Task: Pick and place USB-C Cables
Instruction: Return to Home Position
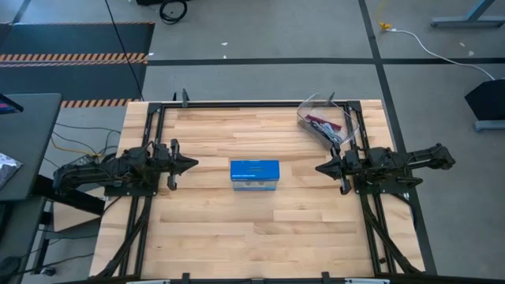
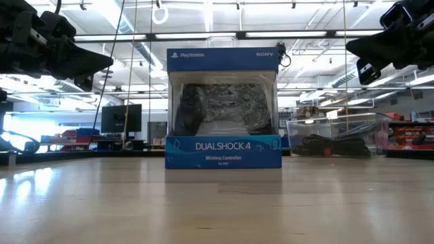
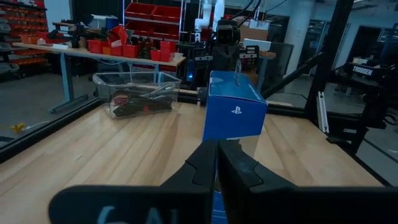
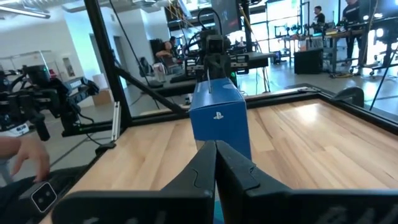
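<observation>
With the USB-C cables (image 1: 325, 126) lying in the clear bin (image 1: 309, 102), beyond and right of the blue box (image 1: 254, 174), settle the left gripper (image 1: 189, 165) and right gripper (image 1: 322, 168), both empty with fingers pressed together, level and well clear on either side of that box.

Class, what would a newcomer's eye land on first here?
The blue box standing mid-table, flanked by the left gripper and right gripper, both shut and pointing at it. Next, the clear bin at the far right corner, holding the USB-C cables.
</observation>
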You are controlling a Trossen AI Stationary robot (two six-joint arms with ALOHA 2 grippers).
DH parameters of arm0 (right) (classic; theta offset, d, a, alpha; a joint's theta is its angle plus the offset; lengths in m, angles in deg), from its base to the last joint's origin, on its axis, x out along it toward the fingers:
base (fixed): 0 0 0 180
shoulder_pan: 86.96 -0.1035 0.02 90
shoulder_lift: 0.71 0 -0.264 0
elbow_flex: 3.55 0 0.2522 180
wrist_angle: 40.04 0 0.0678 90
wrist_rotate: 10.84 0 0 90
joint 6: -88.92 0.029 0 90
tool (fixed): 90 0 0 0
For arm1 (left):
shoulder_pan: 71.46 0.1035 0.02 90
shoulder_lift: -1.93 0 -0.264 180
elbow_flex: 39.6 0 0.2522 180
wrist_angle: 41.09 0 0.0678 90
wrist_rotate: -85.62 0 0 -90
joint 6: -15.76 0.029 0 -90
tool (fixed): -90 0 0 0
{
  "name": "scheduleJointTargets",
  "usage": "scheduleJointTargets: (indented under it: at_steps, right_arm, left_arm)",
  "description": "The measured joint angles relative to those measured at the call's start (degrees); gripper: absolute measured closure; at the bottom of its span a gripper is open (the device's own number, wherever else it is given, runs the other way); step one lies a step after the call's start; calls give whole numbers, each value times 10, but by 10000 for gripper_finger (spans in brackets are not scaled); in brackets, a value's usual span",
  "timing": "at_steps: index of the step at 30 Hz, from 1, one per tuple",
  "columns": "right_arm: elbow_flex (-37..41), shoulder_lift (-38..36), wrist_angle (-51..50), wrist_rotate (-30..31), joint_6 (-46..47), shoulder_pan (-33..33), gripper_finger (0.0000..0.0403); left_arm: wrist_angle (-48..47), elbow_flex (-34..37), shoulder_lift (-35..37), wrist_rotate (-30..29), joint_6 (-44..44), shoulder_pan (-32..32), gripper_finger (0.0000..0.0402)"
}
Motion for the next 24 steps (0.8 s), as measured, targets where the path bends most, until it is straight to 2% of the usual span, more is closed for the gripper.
scheduleJointTargets:
  at_steps: [24]
  right_arm:
    - [0, 0, 0, 1, 0, 0, 387]
  left_arm:
    - [2, 0, 0, -2, 0, 0, 383]
